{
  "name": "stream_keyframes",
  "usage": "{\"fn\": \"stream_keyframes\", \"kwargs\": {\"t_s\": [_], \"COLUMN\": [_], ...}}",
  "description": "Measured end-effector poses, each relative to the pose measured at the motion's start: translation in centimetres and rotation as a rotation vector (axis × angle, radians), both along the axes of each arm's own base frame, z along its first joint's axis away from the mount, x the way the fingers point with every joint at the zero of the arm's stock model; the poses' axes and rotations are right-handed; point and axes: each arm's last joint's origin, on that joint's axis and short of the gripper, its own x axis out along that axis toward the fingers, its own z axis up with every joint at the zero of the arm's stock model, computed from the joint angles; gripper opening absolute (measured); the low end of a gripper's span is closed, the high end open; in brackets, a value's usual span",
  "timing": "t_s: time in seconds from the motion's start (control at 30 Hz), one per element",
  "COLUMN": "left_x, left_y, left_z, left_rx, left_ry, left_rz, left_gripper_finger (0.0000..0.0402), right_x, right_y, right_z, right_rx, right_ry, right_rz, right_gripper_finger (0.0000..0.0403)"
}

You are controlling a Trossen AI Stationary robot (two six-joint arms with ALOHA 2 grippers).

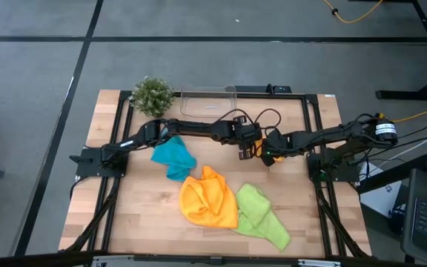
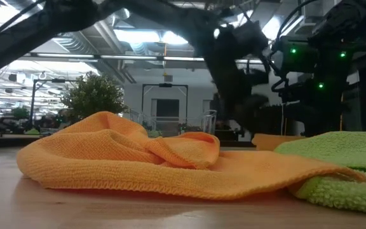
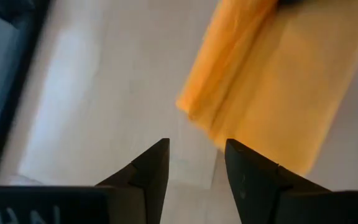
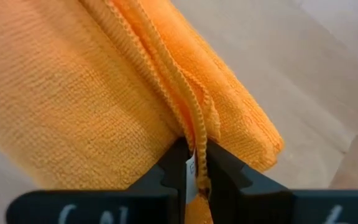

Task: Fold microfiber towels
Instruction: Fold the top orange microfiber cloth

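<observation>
Orange folded towel is lying on the table just in front of the plastic tub. Right gripper is pinching its edge; left gripper, jaws released, is hovering beside it. Risk: layers slipping apart, undoing the fold.

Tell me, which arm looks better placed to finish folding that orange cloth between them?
Probably the right. Its tool is already shut on the folded orange cloth's edge, so it can carry that edge on. The left tool hangs open beside the cloth, gripping nothing.
</observation>
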Motion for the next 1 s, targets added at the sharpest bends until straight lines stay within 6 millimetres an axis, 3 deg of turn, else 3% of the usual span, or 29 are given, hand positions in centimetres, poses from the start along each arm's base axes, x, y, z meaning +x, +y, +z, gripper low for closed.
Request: {"fn": "stream_keyframes", "kwargs": {"t_s": [0.17,0.33,0.43,0.5,0.83,1.0], "left_x": [-0.5,-1.6,-1.8,-1.6,-0.5,-0.7], "left_y": [0.9,2.7,3.5,3.7,2.4,3.1], "left_z": [2.3,3.6,2.9,2.6,0.1,-1.8], "left_rx": [-0.113,-0.371,-0.569,-0.607,-0.564,-0.536], "left_ry": [-0.07,-0.099,-0.098,-0.118,-0.236,-0.285], "left_rz": [-0.021,-0.079,-0.121,-0.129,-0.104,-0.018], "left_gripper_finger": [0.0148,0.0148,0.0147,0.0147,0.0147,0.0147], "right_x": [0.0,0.0,0.1,0.1,0.1,0.1], "right_y": [0.0,0.0,0.0,0.0,0.0,0.0], "right_z": [0.0,0.0,0.0,0.0,0.0,0.0], "right_rx": [0.0,0.016,0.017,0.017,0.018,0.018], "right_ry": [-0.004,-0.006,-0.007,-0.007,-0.008,-0.009], "right_rz": [0.0,0.003,0.004,0.004,0.002,0.002], "right_gripper_finger": [0.0048,0.0048,0.0048,0.0048,0.0048,0.0048]}}
